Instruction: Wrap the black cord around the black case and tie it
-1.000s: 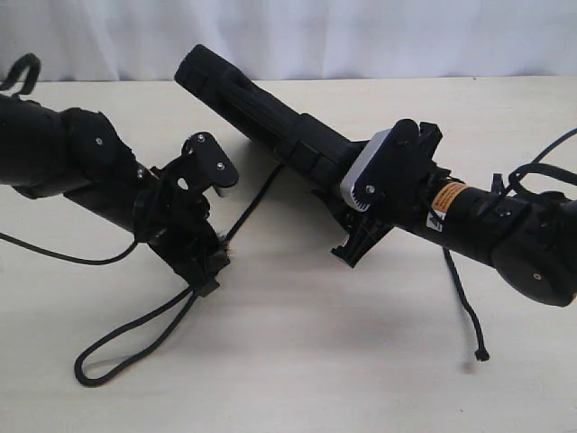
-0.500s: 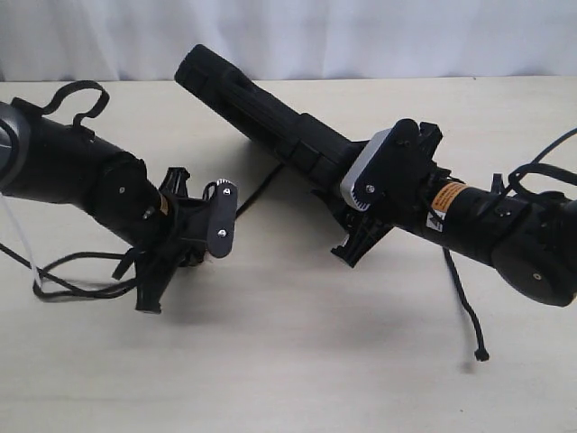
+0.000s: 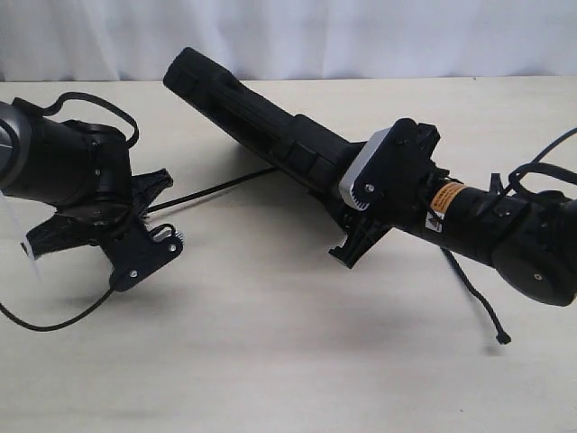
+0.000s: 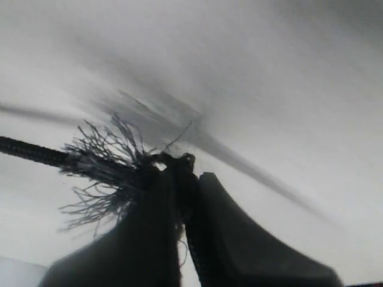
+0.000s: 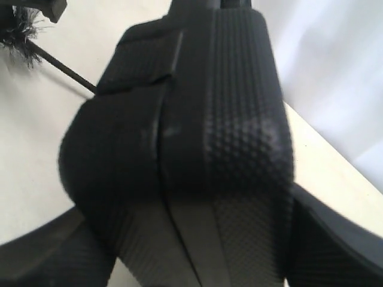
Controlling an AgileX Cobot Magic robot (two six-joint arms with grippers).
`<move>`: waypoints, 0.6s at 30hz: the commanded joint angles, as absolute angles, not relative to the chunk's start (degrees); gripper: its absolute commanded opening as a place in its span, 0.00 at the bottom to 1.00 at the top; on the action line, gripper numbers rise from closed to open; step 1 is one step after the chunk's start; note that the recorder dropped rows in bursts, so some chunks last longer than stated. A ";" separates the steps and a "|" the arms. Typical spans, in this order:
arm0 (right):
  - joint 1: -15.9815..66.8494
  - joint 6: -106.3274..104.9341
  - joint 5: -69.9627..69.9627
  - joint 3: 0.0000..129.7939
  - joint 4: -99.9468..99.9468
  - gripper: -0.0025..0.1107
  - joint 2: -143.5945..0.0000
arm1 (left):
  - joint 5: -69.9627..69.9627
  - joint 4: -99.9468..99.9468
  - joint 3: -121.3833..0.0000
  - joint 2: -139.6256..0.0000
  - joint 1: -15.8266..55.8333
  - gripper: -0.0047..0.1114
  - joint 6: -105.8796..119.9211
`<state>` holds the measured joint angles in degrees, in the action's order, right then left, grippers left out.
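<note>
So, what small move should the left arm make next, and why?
Probably let go of the frayed end, clear of the black case. The left gripper is shut on the frayed end of the black cord, which runs under the case. The right gripper holds the case tilted up, and no turn visibly crosses its top.

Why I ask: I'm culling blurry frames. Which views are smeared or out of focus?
Left wrist view: background smeared into streaks, frayed cord and left tool fairly crisp. Right wrist view: case fills the frame, stipple readable mid-frame, softer at edges. Exterior view: sharp, evenly lit, soft shadows on the table.
</note>
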<state>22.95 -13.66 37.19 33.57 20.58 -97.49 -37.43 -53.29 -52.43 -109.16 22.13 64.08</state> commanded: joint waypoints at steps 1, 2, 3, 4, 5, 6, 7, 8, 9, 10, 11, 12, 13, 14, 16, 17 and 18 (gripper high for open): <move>22.78 -10.84 31.85 33.29 18.50 0.06 -97.84 | -42.78 -55.42 -50.96 -109.48 23.03 0.04 74.25; 22.78 -10.84 31.87 33.29 18.50 0.06 -97.63 | -42.18 -55.75 -50.13 -109.48 23.56 0.04 78.25; 22.78 -10.84 31.87 33.29 18.50 0.06 -97.45 | -40.65 -56.74 -49.17 -109.48 24.08 0.04 81.21; 22.78 -10.84 31.83 33.29 18.50 0.06 -97.18 | -39.09 -58.22 -48.19 -109.48 24.38 0.04 81.62; 22.78 -10.68 31.73 33.29 18.07 0.06 -96.51 | -36.02 -61.23 -46.98 -109.48 24.96 0.04 81.62; 22.78 -10.68 31.73 33.29 16.73 0.06 -96.08 | -34.64 -61.23 -46.70 -109.48 24.96 0.04 81.62; 22.78 -10.68 31.43 33.29 14.81 0.06 -95.36 | -33.74 -59.51 -46.70 -109.48 24.96 0.04 80.50; 22.78 -10.68 31.36 33.29 13.55 0.06 -94.84 | -33.74 -58.01 -46.70 -109.48 24.96 0.04 80.49; 22.78 -10.68 31.20 33.29 12.71 0.06 -94.32 | -33.84 -53.83 -46.70 -109.48 24.96 0.04 80.49; 22.78 -10.68 31.20 33.29 12.71 0.06 -94.19 | -33.84 -51.58 -46.70 -109.48 24.96 0.04 80.49; 22.78 -10.68 31.14 33.29 12.71 0.06 -94.08 | -33.84 -48.50 -46.70 -109.48 24.96 0.04 80.49; 22.78 -10.68 30.69 33.29 12.71 0.06 -94.08 | -33.84 -46.55 -46.70 -109.48 24.96 0.04 80.49; 22.78 -10.68 30.42 33.29 12.71 0.06 -94.08 | -33.84 -45.99 -46.70 -109.48 24.96 0.04 80.49; 22.78 -10.68 29.72 33.29 12.40 0.06 -94.08 | -33.84 -44.80 -46.70 -109.48 24.96 0.04 80.49; 22.78 -10.68 29.35 33.29 11.36 0.06 -94.08 | -33.84 -43.67 -46.70 -109.48 24.96 0.04 80.37; 22.78 -10.68 29.26 33.29 11.36 0.06 -94.08 | -33.84 -43.66 -46.70 -109.48 24.96 0.04 78.90; 22.78 -10.68 29.26 33.29 11.36 0.06 -94.08 | -33.84 -43.66 -46.70 -109.48 24.96 0.04 76.16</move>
<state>22.95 -12.00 32.49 33.84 13.79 -94.16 -33.04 -47.18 -47.16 -109.06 24.73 79.37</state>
